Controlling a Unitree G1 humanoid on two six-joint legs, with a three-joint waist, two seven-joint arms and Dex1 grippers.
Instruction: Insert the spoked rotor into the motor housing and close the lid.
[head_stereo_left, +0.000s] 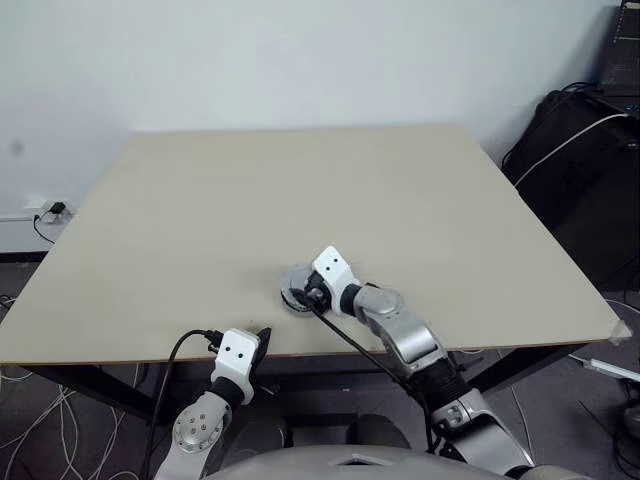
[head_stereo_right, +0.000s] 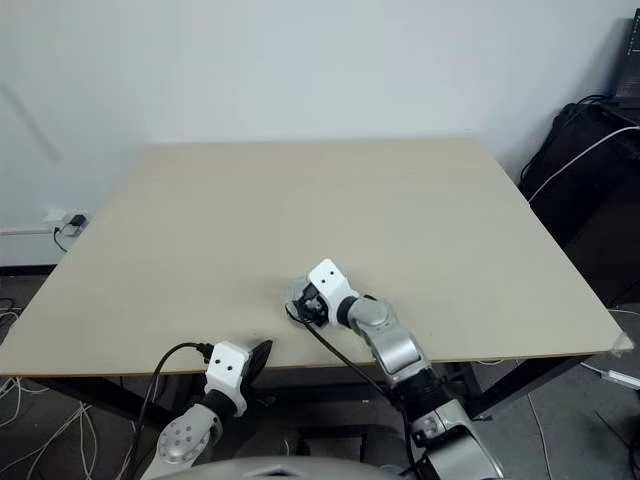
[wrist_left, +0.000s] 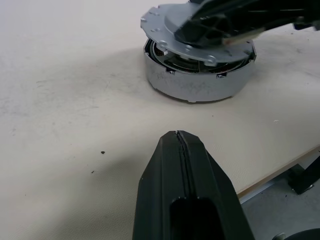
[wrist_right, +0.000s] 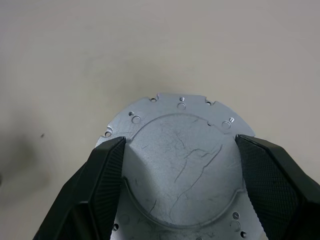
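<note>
Lid (wrist_right: 180, 165) sits between the right gripper (wrist_right: 180, 180) fingers, jaws spread either side of its raised centre, pads at or just off the edge of that boss; whether they actually pinch it, I cannot tell. From the head camera, that gripper hovers over the motor housing (wrist_left: 197, 82) near the table (head_stereo_left: 300, 190) front edge, around six o'clock on the tabletop. The left gripper (wrist_left: 182, 145) is pressed together, empty, parked at seven o'clock and pointing toward the housing, so the right arm is plainly nearer. Left wrist camera gives what the right cannot: the lid lies tilted and off-centre on the housing rim, a dark gap beneath. By my read, seating needs the lid centred and levelled, then pushed straight down. Spoked rotor: hidden, presumably inside.
</note>
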